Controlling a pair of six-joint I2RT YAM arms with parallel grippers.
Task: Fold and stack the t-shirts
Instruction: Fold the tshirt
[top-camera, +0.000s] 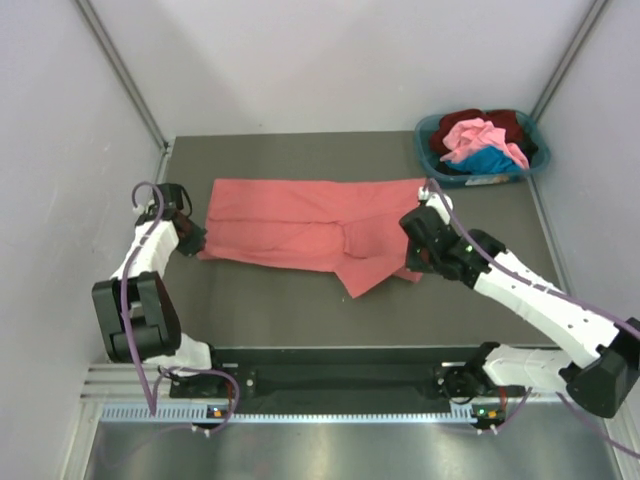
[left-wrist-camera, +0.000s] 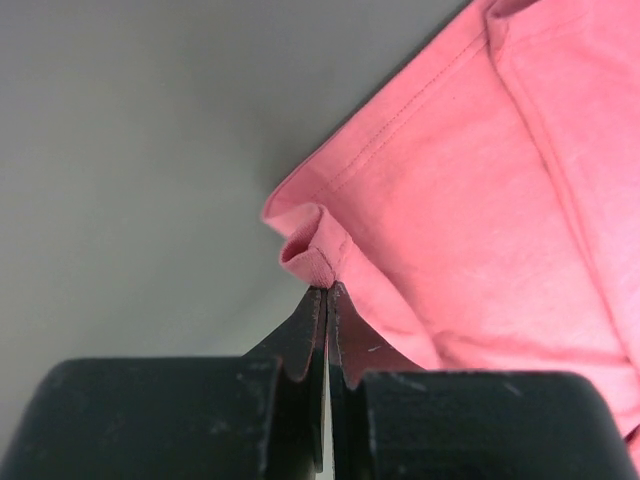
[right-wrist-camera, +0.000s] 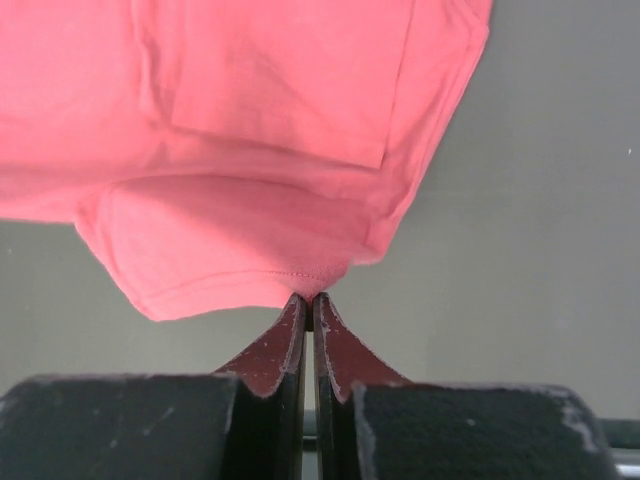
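A large salmon-red t-shirt (top-camera: 300, 225) lies spread across the dark table, partly folded, with a flap sticking out at its near right. My left gripper (top-camera: 192, 240) is at the shirt's near left corner. In the left wrist view it (left-wrist-camera: 327, 290) is shut on a small pinched fold of the shirt's edge (left-wrist-camera: 310, 255). My right gripper (top-camera: 413, 262) is at the shirt's near right edge. In the right wrist view it (right-wrist-camera: 309, 298) is shut on the stitched hem (right-wrist-camera: 290, 270), and the cloth there is lifted well off the table.
A teal plastic basket (top-camera: 424, 140) stands at the far right corner, holding a pink shirt (top-camera: 480, 135), a dark maroon one (top-camera: 508, 122) and a bright blue one (top-camera: 487, 161). Grey walls enclose the table on the left, back and right.
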